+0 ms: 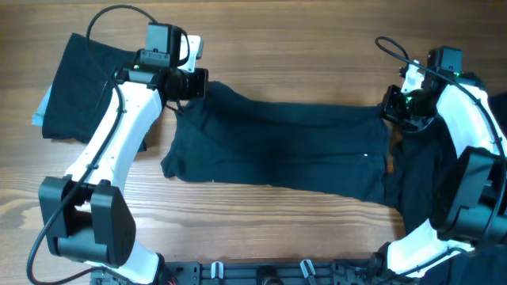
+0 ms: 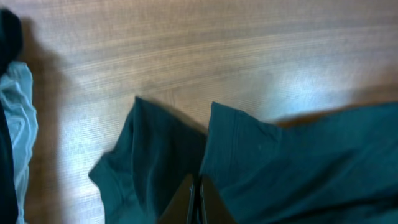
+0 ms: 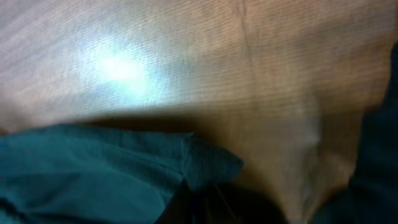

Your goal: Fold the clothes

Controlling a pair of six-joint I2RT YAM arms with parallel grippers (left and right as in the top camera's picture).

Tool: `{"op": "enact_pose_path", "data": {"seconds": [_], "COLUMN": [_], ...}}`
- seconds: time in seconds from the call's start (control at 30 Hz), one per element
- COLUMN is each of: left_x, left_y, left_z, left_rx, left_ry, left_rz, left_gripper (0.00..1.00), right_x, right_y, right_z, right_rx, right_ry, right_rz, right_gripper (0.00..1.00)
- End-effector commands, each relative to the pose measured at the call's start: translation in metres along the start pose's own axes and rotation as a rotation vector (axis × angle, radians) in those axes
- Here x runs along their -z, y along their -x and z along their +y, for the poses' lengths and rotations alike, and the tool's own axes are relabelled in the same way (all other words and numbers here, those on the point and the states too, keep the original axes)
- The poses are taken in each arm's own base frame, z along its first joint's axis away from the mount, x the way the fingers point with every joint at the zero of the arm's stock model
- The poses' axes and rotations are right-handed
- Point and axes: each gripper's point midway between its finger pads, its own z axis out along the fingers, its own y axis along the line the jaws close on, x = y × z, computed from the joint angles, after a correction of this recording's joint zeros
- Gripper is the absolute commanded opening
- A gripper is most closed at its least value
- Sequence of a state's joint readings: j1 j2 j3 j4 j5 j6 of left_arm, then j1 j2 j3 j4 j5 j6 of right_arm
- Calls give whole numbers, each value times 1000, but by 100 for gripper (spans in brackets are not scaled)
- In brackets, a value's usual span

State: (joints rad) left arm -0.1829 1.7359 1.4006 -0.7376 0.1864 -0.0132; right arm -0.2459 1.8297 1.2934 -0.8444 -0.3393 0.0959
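Note:
One of the clothes, a dark garment (image 1: 277, 146), lies spread across the middle of the wooden table. My left gripper (image 1: 192, 85) sits at its far left corner. In the left wrist view the gripper (image 2: 196, 199) is shut with the teal-looking fabric (image 2: 298, 168) pinched between the tips. My right gripper (image 1: 390, 107) is at the far right corner. The right wrist view shows it (image 3: 202, 208) shut on the garment's hem corner (image 3: 205, 162), though the fingers are dark and blurred. A small white mark (image 1: 365, 155) shows on the cloth.
A folded dark garment (image 1: 75, 87) lies at the far left on a light blue cloth (image 1: 40, 111). Another dark garment (image 1: 412, 178) is heaped at the right under my right arm. The arm bases stand along the table's near edge.

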Motion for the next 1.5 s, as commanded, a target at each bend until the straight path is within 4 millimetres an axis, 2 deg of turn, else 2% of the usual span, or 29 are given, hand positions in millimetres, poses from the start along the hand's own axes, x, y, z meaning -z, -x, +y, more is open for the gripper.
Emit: {"op": "enact_pose_path", "data": {"seconds": [0.0,0.17,0.3,0.33,0.43,0.57,0.67,0.9,1.13,1.17,1.27,1.3,1.47], "left_x": [8,10,13,15,26,41,46,47,34,32,32,33,33], "left_y": [-8,-31,-43,-49,-59,-68,-79,-90,-112,-114,-118,-119,-119], "left_z": [2,4,4,4,2,3,11,13,18,19,26,27,28], "left_rx": [-3,15,25,36,42,53,74,85,93,93,103,110,111], "left_ry": [10,17,20,22,25,30,54,61,72,73,114,125,128], "left_rz": [32,125,171,194,228,251,293,339,391,391,403,405,405], "left_gripper": [4,4,4,4,4,4,4,4,4,4,4,4,4], "right_x": [20,22,24,26,30,33,36,38,39,39,41,42,37], "right_y": [-13,-35,-49,-57,-66,-75,-82,-91,-99,-101,-106,-106,-94], "right_z": [12,4,-7,-13,-23,-25,-27,-27,-27,-27,-38,-43,-42], "right_rx": [7,-25,-72,-80,-101,-109,-114,-119,-127,-127,-135,-154,-166], "right_ry": [25,-17,-87,-124,-187,-202,-221,-224,-228,-229,-294,-324,-317], "right_rz": [30,118,169,202,235,273,301,337,368,376,388,383,331], "right_gripper": [5,5,7,8,8,9,10,12,15,16,46,52,67]}}
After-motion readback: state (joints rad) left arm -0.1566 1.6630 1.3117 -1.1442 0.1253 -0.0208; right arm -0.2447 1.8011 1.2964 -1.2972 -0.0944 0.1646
